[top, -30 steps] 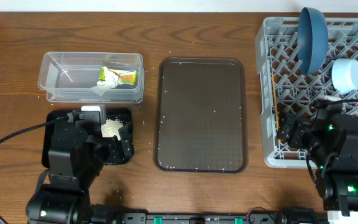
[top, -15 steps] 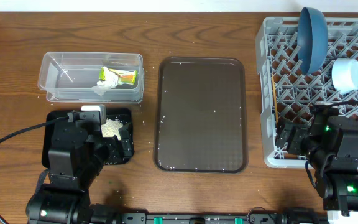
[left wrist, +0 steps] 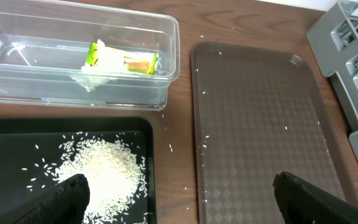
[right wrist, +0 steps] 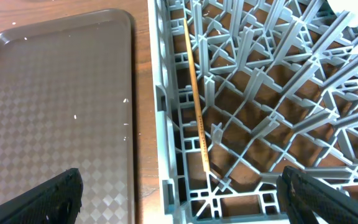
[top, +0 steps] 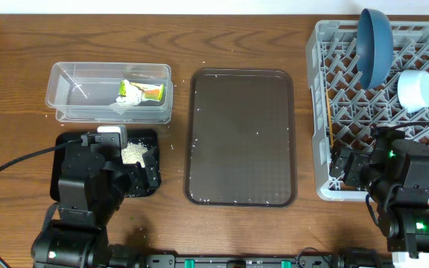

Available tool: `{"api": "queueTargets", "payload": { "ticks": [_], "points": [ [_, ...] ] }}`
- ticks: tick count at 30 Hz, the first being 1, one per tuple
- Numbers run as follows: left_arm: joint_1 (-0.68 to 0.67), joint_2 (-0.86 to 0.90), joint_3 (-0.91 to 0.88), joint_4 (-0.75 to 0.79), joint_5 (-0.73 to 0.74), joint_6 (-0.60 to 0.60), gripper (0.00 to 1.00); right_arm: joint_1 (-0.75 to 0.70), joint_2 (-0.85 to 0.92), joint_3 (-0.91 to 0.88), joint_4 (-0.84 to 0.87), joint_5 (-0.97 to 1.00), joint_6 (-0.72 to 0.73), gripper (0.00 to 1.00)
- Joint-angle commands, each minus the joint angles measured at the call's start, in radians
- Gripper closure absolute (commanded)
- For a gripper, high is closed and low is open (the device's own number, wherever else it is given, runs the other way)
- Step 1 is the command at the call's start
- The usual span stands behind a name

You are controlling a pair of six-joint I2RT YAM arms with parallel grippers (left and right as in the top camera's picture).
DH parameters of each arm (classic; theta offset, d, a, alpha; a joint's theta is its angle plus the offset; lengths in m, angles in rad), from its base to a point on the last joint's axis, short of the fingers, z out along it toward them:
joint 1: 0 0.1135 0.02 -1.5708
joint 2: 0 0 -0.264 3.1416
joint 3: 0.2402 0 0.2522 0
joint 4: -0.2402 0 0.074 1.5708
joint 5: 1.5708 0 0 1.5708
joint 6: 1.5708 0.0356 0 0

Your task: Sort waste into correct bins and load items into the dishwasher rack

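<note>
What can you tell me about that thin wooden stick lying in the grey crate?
The thin wooden stick is slim, straight and pale tan, like a chopstick or skewer. It lies inside the grey crate, running along the wall on the side nearest the brown tray. It rests on the lattice floor among the ribs, with its near end close to the crate's front corner. The right claw is open, its fingers spread wide to either side, and does not grip the stick.
</note>
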Motion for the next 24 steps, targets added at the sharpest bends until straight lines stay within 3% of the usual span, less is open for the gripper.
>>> {"api": "queueTargets", "payload": {
  "ticks": [1, 13, 20, 24],
  "points": [
    [0.0, 0.001, -0.009, 0.0, -0.016, 0.01, 0.04, -0.005, -0.002, -0.005, -0.005, 0.01, 0.017, 0.01],
    [0.0, 0.001, -0.009, 0.0, -0.016, 0.01, 0.04, -0.005, -0.084, -0.057, -0.005, 0.009, 0.017, 0.01],
    [0.0, 0.001, -0.009, 0.0, -0.016, 0.01, 0.04, -0.003, -0.253, -0.182, -0.027, 0.017, 0.005, 0.01],
    [0.0, 0.001, -0.009, 0.0, -0.016, 0.01, 0.04, 0.019, -0.385, -0.298, 0.08, 0.014, 0.005, 0.01]
  ]
}}
